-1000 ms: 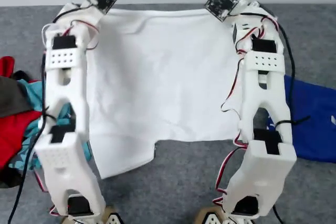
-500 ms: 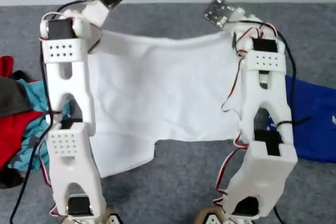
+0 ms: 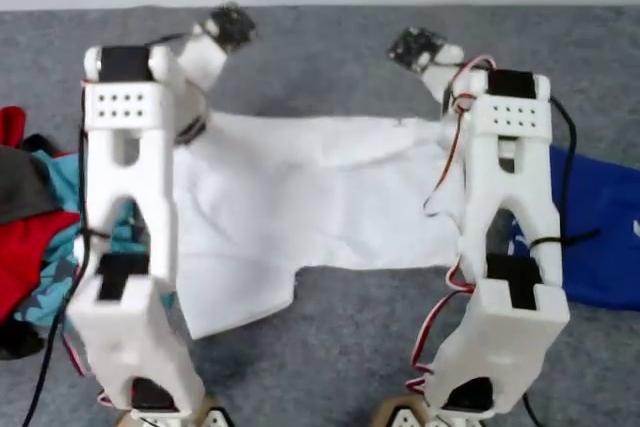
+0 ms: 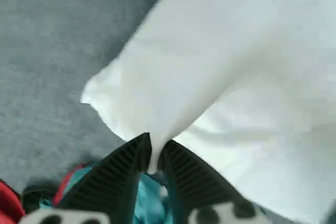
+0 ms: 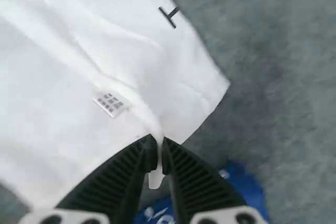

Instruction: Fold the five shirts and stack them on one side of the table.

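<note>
A white shirt (image 3: 320, 207) lies across the grey table between my two arms, its far edge lifted and folded over toward the near side. My left gripper (image 4: 153, 157) is shut on the shirt's (image 4: 220, 77) far left corner. My right gripper (image 5: 156, 157) is shut on the shirt's (image 5: 94, 66) far right corner, near a small label (image 5: 111, 102). In the high view the left arm (image 3: 125, 207) and right arm (image 3: 505, 207) hold the fold line at about mid-table.
A heap of unfolded shirts, red, teal and dark (image 3: 30, 237), lies at the left edge. A blue shirt (image 3: 600, 227) lies flat at the right edge. Bare grey table (image 3: 330, 57) stretches beyond the fold.
Both arms have pulled the shirt's far edge up and toward the near side. The far strip of table, covered by white cloth a second ago, is now bare.
</note>
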Controlling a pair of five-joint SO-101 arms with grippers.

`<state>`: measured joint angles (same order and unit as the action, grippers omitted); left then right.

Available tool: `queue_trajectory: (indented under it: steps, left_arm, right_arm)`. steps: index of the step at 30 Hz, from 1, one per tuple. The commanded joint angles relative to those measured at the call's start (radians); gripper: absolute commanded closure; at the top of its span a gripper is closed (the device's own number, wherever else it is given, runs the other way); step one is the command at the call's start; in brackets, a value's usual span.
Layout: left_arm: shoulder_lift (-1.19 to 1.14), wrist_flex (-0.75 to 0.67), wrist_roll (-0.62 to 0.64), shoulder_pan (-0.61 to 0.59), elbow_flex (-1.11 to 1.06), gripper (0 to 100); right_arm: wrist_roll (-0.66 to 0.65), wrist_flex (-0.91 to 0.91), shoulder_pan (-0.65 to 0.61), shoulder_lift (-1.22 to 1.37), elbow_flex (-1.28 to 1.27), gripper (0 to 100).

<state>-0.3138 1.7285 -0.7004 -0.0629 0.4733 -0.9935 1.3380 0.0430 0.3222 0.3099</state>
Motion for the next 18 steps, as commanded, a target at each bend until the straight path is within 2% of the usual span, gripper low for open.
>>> queue_trajectory:
  steps: [1, 10, 18]
  left_arm:
    - [0.236, 0.026, -0.051, 0.011, -0.268, 100]
    - [0.474, 0.026, -0.094, -0.058, -0.647, 100]
    - [0.571, 0.028, -0.141, -0.058, -0.865, 100]
  right_arm:
    - [0.014, 0.134, -0.004, -0.077, 0.008, 98.8]
    - [0.008, 0.406, -0.002, -0.16, 0.003, 98.8]
    - [-0.044, 0.452, 0.031, -0.185, -0.052, 98.8]
